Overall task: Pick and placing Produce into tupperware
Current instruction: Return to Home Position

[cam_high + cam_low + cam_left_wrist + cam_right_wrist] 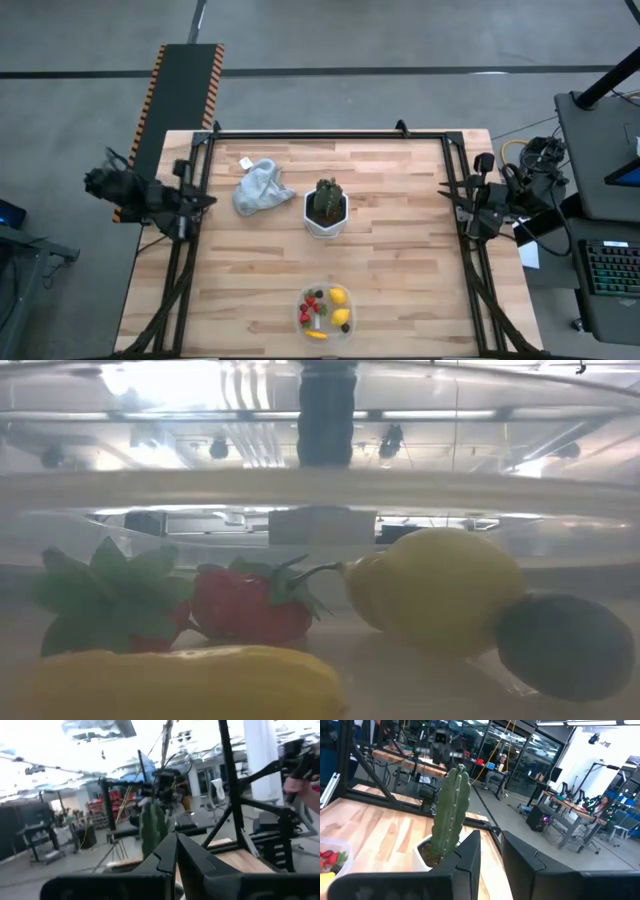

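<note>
The clear round tupperware (299, 313) stands near the table's near edge, in the middle. Inside it lie red strawberries (308, 303), two yellow lemons (338, 296), a thin yellow piece (316, 335) and dark berries (345, 327). The low view looks through the tub wall at a strawberry (245, 605), a lemon (440, 590), a dark berry (565, 645) and the yellow piece (180, 682). My left gripper (207, 200) is moving at the table's left edge, shut. My right gripper (443, 192) waits at the right edge, its fingers a narrow gap apart. Both hold nothing.
A green spiky plant (325, 198) in a white hexagonal pot (325, 226) stands at the table's middle, between the two grippers. A crumpled grey cloth (260, 187) lies to its left. Black frame rails (190, 260) run along both sides of the table.
</note>
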